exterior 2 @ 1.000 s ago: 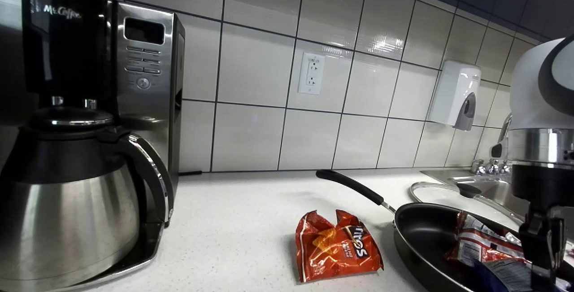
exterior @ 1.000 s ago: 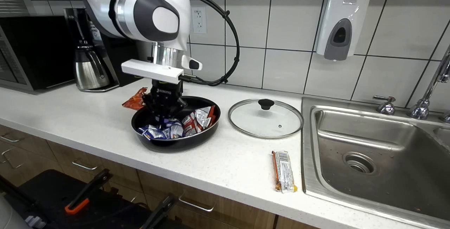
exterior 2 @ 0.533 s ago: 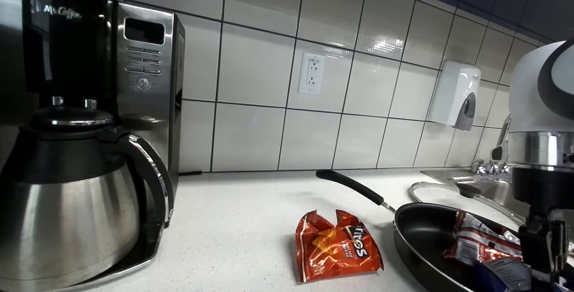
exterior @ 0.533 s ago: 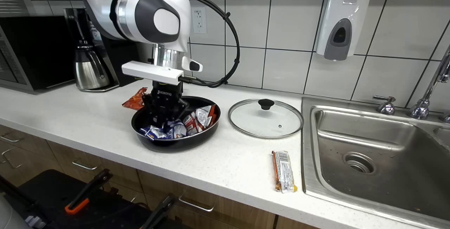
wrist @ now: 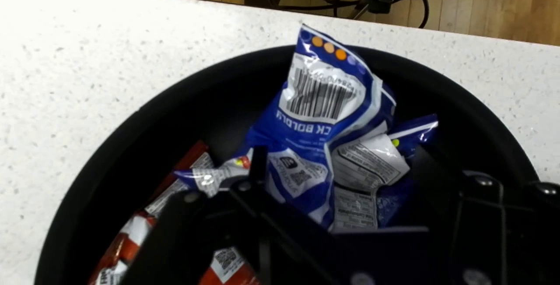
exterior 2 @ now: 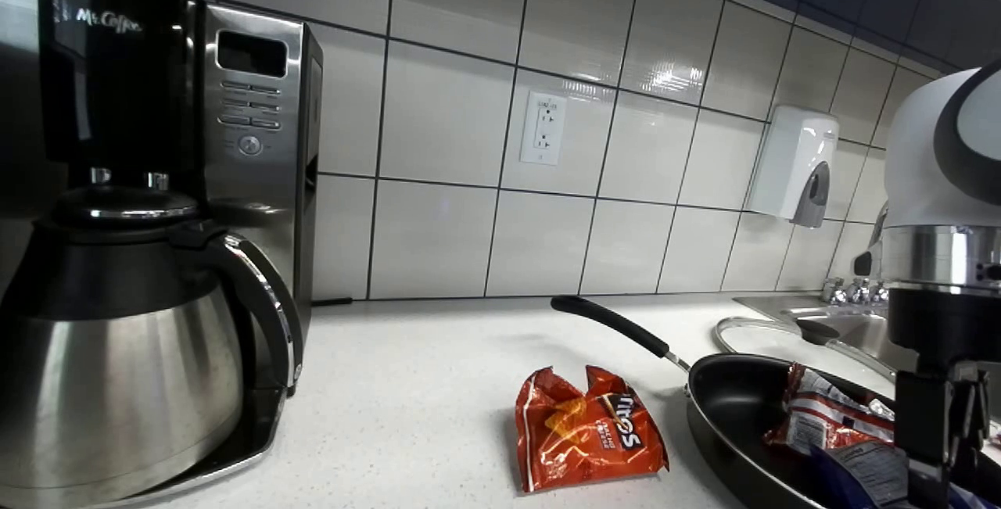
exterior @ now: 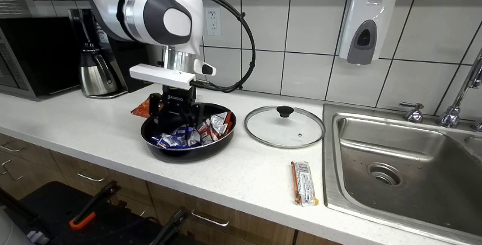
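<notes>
Blue snack bag and red packets already lie in the black pan, where the gripper hangs low, fingers spread, apparently holding nothing. Outside it, on the counter, are an orange chip bag and snack bar; the lid is off.

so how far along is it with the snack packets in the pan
Looks done: red packets and blue packets lie in the pan. In hand: the open gripper is at the blue packets, apparently holding none. Possibly left: the orange chip bag and slim wrapped packet on the counter, and the lid, off the pan.
</notes>
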`<state>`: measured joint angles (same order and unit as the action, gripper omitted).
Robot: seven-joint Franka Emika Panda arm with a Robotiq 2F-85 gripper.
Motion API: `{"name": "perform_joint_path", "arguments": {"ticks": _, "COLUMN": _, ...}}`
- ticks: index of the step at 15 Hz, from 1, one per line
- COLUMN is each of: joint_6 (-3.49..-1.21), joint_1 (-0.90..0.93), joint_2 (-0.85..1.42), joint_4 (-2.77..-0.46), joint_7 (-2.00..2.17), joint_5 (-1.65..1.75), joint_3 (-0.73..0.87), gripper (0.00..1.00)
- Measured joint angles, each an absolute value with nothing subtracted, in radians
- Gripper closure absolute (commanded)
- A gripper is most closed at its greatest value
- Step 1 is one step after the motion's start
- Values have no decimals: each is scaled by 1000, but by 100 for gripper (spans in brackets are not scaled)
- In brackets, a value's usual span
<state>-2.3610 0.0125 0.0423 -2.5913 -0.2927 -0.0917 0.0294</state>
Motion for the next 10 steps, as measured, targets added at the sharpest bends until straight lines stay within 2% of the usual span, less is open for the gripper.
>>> {"name": "perform_joint_path", "arguments": {"ticks": 10, "joint_6": -2361, "joint_1": 33, "joint_2": -8, "joint_4": -2571, "joint_7": -292, "joint_5": -133, "joint_3": -15, "gripper": 0}}
